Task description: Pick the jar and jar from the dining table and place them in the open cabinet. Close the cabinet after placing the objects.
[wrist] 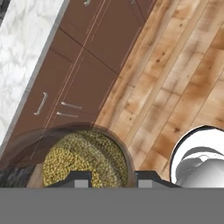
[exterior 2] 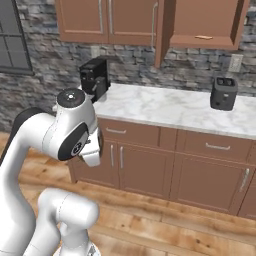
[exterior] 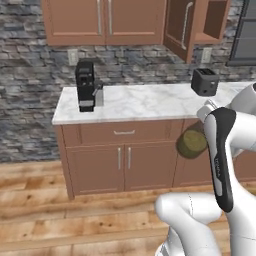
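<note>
Stone-tiled kitchen wall at the back, with a white marble counter [exterior: 145, 102] running along it on reddish-brown base cupboards, and a plank wood floor [exterior: 60, 215] in front. On the counter there's a black coffee machine [exterior: 85, 85] toward the left end and a dark toaster [exterior: 205, 81] further right, well apart from each other.

Up on the wall is the cabinet [exterior 2: 202, 22], reddish-brown wood, with one door [exterior: 180, 27] swung out toward the room so you can see the inner shelf. In the right base view something small and flat lies on that shelf, too tiny to say what it is. The doors beside it [exterior: 105, 20] are closed, long silver bar handles on them.

The jar [exterior: 191, 143] with the olive-green filling is off the counter, up in the air in front of the base cupboards, tucked just behind the arm's forearm in the left base view. In the hand view the same jar sits right between the two dark fingertips [wrist: 74, 180], and the gripper [wrist: 109, 181] looks clamped on it, jaws fairly narrow with the glass touching both sides. Below it in that view are the cupboard fronts and the floor planks.
</note>
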You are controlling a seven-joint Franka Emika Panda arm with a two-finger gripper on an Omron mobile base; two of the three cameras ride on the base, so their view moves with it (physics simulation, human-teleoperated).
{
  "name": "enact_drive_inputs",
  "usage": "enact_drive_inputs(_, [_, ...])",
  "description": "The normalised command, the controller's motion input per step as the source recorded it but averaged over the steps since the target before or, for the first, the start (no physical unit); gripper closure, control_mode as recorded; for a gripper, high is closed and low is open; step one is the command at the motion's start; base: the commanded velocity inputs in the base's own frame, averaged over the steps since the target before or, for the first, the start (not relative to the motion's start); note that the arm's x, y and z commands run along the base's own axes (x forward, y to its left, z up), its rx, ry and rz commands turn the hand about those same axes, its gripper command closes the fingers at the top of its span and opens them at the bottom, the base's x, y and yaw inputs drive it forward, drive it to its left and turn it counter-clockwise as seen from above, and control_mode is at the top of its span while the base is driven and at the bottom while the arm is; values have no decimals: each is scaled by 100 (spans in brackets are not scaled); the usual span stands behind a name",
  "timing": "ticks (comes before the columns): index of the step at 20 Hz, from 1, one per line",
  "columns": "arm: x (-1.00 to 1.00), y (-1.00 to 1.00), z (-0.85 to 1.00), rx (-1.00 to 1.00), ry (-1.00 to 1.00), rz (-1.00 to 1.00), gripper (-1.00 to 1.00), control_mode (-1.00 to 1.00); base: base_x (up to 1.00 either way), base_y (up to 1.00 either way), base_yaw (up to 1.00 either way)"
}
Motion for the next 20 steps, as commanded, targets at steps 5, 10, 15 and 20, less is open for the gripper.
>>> enact_drive_inputs(5, [0,0,0,0,0,0,100,100,37,-14,-8])
enact_drive_inputs(10, [0,0,0,0,0,0,100,100,39,-32,-9])
enact_drive_inputs(15, [0,0,0,0,0,0,100,100,37,-40,-10])
enact_drive_inputs(20, [0,0,0,0,0,0,100,100,36,-48,-10])
